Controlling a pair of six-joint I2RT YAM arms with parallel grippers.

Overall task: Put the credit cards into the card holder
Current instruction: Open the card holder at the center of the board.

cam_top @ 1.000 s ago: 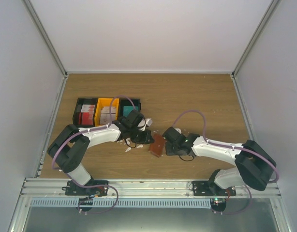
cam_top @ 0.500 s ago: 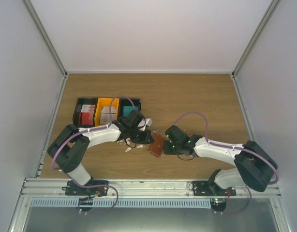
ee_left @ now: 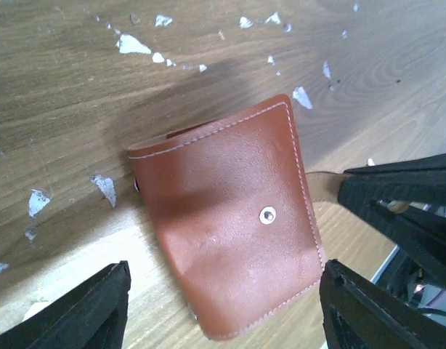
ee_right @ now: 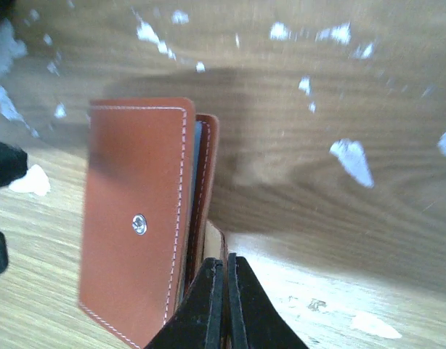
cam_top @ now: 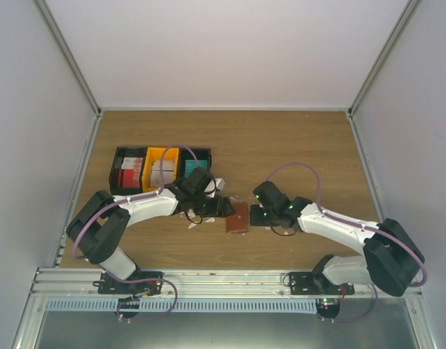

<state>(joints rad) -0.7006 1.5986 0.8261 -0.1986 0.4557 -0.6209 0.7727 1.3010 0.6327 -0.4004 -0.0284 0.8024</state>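
Observation:
The card holder (cam_top: 237, 217) is a reddish-brown leather wallet with a metal snap, held folded just above the wood between the two arms. My left gripper (ee_left: 224, 287) hovers open above the card holder (ee_left: 234, 225), one finger on each side and neither touching it. My right gripper (ee_right: 224, 273) is shut on a thin leather tab at the edge of the card holder (ee_right: 136, 218). A thin bluish edge shows between its leaves. Credit cards lie in the bins: red and white (cam_top: 128, 175), white-pinkish (cam_top: 162, 173), teal (cam_top: 192, 166).
Three joined bins (cam_top: 161, 156), black, yellow and black, stand at the back left behind my left arm. Small white scraps (ee_left: 132, 45) are scattered over the wood around the wallet. Grey walls close in the table on three sides.
My left gripper opened and let go of the card holder, which now hangs from my right gripper. My right gripper swung round and shut on its tab.

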